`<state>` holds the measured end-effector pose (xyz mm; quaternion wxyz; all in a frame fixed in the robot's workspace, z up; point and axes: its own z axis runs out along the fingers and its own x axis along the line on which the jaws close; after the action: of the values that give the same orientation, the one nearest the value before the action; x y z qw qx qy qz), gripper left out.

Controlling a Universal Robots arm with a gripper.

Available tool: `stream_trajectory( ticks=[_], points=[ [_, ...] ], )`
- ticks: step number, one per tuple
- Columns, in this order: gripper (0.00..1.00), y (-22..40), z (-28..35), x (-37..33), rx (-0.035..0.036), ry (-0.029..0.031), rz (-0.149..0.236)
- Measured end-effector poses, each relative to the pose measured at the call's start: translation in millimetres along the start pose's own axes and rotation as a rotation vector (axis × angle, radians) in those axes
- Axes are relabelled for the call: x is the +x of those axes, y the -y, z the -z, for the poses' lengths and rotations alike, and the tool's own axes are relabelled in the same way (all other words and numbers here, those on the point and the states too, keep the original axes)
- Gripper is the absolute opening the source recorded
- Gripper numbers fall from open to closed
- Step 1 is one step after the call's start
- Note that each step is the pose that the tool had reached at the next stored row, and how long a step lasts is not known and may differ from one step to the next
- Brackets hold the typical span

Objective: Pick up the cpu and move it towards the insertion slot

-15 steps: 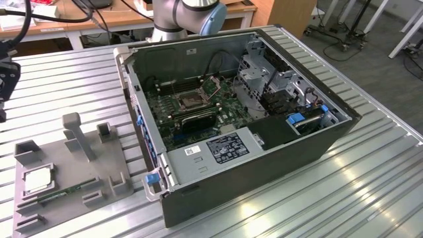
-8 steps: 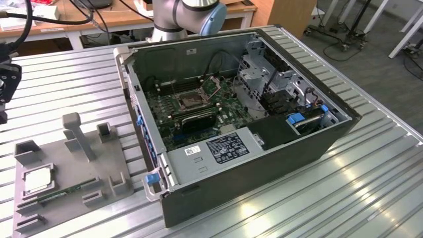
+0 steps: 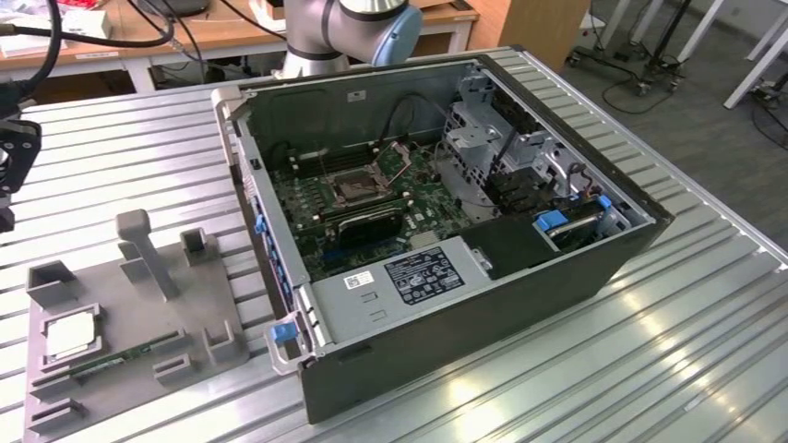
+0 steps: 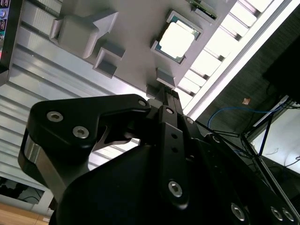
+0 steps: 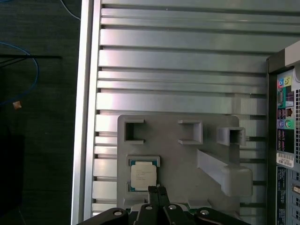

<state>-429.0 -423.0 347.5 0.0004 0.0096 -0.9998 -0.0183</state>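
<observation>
- Task barely started: cpu (image 5: 143,176) not yet picked up, it lies flat in its square pocket on the grey holder tray (image 5: 187,154), shiny top facing up
- gripper (image 5: 157,191) hangs above the tray, tips just beside the cpu's edge in the first wrist view; they are well above it, not touching it
- Jaws drawn together, narrow, nothing between them
- Left to do, judging from this: grasp, lift, carry across to the insertion slot (image 3: 357,190)
- Slot sits on the motherboard (image 3: 314,208) inside the open computer case (image 3: 431,360), well apart from the tray; dark centre, silver frame, looks to have no chip in it
- Tray contents: cpu in one pocket, green memory stick (image 3: 117,362) in a narrow slot just beside it, on the side nearer the exterior camera; the other raised pockets look unfilled
- Tray and case both rest on the ribbed metal table (image 5: 187,61), tray at the exterior view's left of the case
</observation>
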Motion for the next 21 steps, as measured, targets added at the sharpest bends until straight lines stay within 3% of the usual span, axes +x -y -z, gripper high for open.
stream_trajectory(
  ticks=[13,21],
  points=[
    [0.11,0.3,-7.1,0.0,0.0001,-0.0001,0.0],
    [0.11,0.3,-8.1,-0.1,-0.0001,0.0001,0.0]
  ],
)
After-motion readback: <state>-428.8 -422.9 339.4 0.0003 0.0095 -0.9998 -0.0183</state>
